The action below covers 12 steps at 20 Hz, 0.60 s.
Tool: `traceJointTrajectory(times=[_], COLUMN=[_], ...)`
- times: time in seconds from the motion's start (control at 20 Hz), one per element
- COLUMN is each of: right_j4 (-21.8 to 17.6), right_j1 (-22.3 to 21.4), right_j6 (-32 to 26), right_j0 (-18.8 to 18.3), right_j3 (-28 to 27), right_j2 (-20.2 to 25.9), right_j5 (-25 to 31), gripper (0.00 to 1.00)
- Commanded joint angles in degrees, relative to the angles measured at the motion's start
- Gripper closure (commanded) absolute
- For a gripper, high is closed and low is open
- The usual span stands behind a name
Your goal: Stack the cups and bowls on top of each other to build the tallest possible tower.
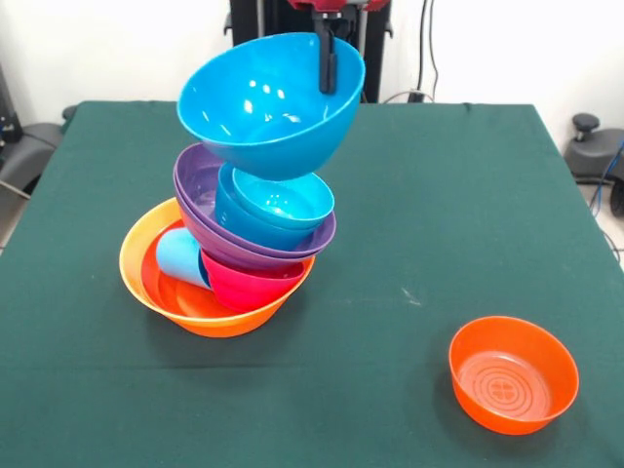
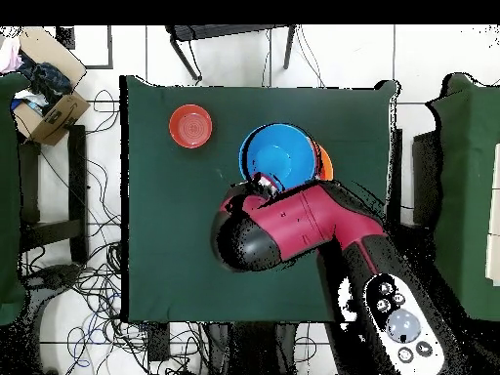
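My gripper (image 1: pixel 330 83) comes down from the top and is shut on the far rim of a large blue bowl (image 1: pixel 263 102), which it holds tilted, its underside at or just above the tower (image 1: pixel 244 244). The tower leans. Its base is a large orange bowl (image 1: pixel 146 283), which holds a light blue cup (image 1: pixel 180 258) lying on its side and a magenta bowl (image 1: pixel 249 286). Above them are purple bowls (image 1: pixel 200 185) with a blue and a cyan bowl (image 1: pixel 283 200) nested inside. In the overhead view the blue bowl (image 2: pixel 278 154) hides most of the pile, and the gripper (image 2: pixel 262 182) is at its rim.
A red-orange bowl (image 1: pixel 514 373) stands alone on the green table (image 1: pixel 419 214) near the front right; it also shows in the overhead view (image 2: pixel 191 125). My arm (image 2: pixel 293 220) covers the table's middle in the overhead view. A cardboard box (image 2: pixel 49 107) sits off the table.
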Motion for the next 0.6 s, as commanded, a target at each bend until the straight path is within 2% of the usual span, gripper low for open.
traceJointTrajectory(times=[0.05, 0.6], right_j4=[-5.3, -6.8], right_j1=[5.5, 10.3], right_j6=[6.0, 7.8], right_j0=[4.0, 5.6], right_j3=[0.6, -1.3], right_j2=[-4.6, -10.1], right_j5=[-4.4, -9.1], gripper=[1.0, 1.0])
